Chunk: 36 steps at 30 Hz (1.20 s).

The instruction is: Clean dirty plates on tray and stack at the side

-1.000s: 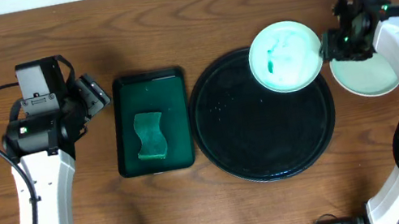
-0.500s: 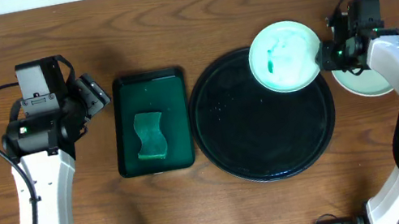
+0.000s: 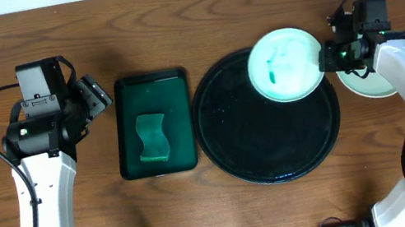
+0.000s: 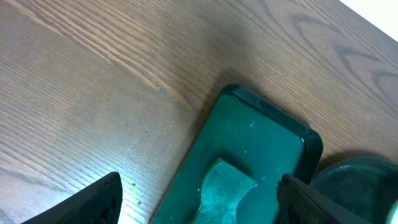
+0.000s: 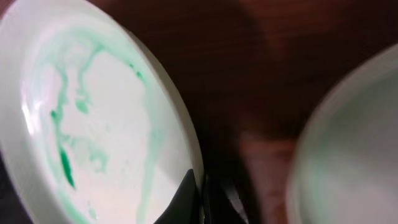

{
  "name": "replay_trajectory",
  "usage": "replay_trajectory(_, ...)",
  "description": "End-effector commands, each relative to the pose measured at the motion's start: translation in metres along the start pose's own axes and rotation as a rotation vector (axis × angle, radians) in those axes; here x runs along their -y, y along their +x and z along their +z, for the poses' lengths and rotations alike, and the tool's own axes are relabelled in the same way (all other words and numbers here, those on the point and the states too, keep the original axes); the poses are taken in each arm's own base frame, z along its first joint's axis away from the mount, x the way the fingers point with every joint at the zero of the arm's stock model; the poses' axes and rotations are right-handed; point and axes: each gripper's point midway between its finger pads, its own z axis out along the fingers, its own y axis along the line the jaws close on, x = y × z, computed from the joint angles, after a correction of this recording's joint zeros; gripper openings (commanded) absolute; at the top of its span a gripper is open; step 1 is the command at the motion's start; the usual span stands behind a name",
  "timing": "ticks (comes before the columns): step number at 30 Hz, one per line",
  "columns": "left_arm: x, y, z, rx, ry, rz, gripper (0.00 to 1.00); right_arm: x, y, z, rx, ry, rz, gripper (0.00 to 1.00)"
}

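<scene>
The green-smeared plate [image 3: 284, 66] lies over the tray's [image 3: 271, 147] one o'clock rim, its three o'clock edge pinched by the right end effector [image 3: 325, 61]; the left end effector [image 3: 101, 94] hangs spread above the bench [image 3: 169, 19].

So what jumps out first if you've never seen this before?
The white plate streaked with green, over the black tray's top right edge, with the right gripper pinching its rim. Next, the green sponge lying in the small green tray left of it.
</scene>
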Motion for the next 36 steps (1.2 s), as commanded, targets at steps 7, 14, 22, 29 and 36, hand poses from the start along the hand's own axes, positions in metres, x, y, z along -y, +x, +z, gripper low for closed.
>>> replay_trajectory(7,-0.001,-0.005,-0.003,0.015,-0.005,-0.004,0.8,-0.059,0.056,-0.005,-0.186,0.021,0.1,0.01)
replay_trajectory(14,-0.001,-0.005,-0.003,0.015,-0.005,-0.004,0.8,-0.055,0.087,0.008,-0.197,0.224,0.165,0.01)
replay_trajectory(22,-0.001,-0.005,-0.003,0.015,-0.005,-0.004,0.8,-0.073,0.065,0.016,-0.115,0.162,-0.1,0.32)
replay_trajectory(29,-0.001,-0.005,-0.003,0.015,-0.005,-0.004,0.8,-0.07,0.067,0.019,-0.114,0.158,-0.162,0.26)
replay_trajectory(36,-0.001,-0.005,-0.003,0.015,-0.005,-0.004,0.8,-0.061,0.082,0.036,-0.088,0.151,-0.164,0.29)
